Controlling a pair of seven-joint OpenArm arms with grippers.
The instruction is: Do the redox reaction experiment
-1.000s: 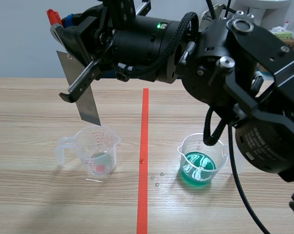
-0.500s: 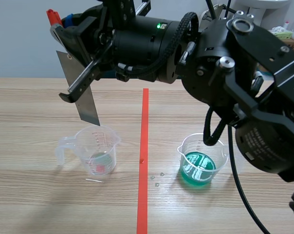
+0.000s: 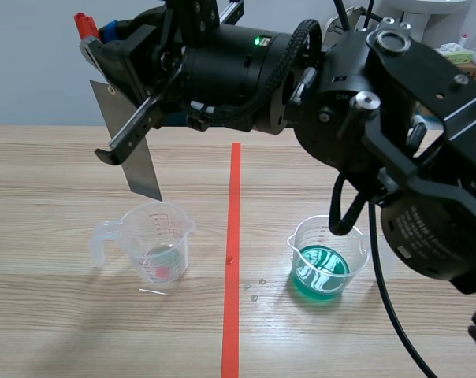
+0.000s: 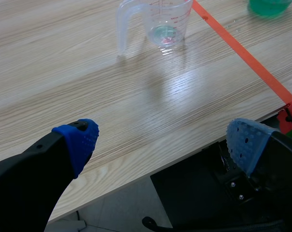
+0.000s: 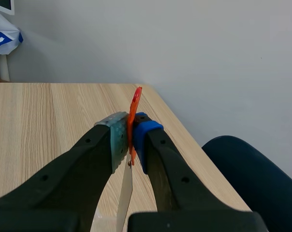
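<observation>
A thin metal sheet with an orange-red tab at its top hangs tilted above the clear measuring cup; its lower corner is just over the cup's rim. My right gripper, reaching across from the right, is shut on the sheet's top, with the pads pressed on either side of the tab. The clear cup holds only a little liquid at its bottom. A second cup, right of the tape line, holds green liquid. My left gripper stands open over the table's near edge, well short of the clear cup.
The right arm's bulky black body spans the upper right of the scene view, above the green cup. A few droplets lie on the wooden table next to the orange-red tape line. A dark chair stands off the table's side.
The right gripper and the metal sheet have not noticeably moved. Both cups stay where they were.
</observation>
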